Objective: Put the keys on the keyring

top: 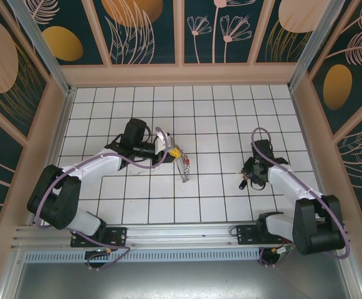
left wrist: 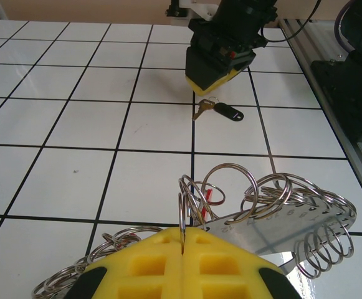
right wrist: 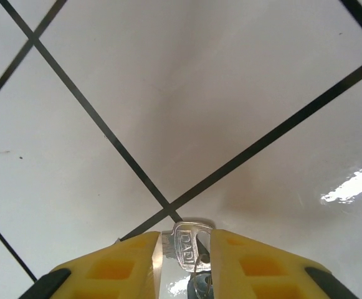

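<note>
Metal rail (top: 181, 233), white tiles (top: 212, 118) (floral walls (top: 146, 31))

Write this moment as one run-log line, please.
left gripper: shut on silvery metal keyring bunch | right gripper: jaws around silver metal key, grip unclear | key not yet on keyring

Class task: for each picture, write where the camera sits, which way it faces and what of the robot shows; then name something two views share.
Top external: above and behind the bases, facing down on the table; left arm and right arm show.
Left wrist: on the left arm, facing across the table; left gripper pinches the keyring, right gripper opposite.
Right wrist: on the right arm, facing down at tiles; yellow fingers flank a key.
Shared: top and left wrist both show the keyring.
</note>
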You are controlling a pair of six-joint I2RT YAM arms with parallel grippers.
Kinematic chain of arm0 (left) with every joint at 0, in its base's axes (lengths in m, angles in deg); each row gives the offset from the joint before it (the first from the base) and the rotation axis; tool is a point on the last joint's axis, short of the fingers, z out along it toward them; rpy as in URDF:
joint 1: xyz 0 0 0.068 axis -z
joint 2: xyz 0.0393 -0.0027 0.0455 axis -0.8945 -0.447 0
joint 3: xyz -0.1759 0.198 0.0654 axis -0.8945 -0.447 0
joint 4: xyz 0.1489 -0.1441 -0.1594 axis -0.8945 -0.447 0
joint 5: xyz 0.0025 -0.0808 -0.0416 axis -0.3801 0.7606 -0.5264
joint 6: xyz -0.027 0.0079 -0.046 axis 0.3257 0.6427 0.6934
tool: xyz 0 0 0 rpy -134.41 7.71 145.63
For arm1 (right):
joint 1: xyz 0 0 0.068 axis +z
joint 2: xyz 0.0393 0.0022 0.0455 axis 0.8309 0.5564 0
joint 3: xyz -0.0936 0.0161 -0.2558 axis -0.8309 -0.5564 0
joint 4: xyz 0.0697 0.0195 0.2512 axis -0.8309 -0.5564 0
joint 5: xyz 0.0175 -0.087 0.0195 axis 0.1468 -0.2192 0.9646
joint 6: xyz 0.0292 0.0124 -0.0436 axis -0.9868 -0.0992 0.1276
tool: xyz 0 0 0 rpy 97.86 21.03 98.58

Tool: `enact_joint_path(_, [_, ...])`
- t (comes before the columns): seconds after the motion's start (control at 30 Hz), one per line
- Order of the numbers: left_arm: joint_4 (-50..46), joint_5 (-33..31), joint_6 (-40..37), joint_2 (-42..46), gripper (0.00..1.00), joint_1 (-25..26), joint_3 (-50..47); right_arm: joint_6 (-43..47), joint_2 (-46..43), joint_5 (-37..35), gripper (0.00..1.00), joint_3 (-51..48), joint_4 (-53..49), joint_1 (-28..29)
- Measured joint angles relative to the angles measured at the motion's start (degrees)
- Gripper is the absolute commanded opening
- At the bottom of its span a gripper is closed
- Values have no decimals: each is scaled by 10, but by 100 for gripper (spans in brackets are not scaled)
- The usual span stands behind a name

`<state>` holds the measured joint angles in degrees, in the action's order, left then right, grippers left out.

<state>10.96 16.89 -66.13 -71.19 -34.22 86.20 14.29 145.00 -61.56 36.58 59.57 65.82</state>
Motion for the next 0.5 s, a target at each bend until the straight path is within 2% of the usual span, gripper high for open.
enact_joint_path(0.13, [0, 0, 0, 0, 0, 0, 0, 5, 30, -2, 25, 10, -10, 18])
enact_joint_path(0.33, [-4, 0, 0, 0, 0, 0, 0, 7, 47, -13, 18, 16, -27, 32])
enact_joint_path(0.5, [-4, 0, 0, 0, 0, 0, 0, 7, 47, -16, 19, 18, -39, 32])
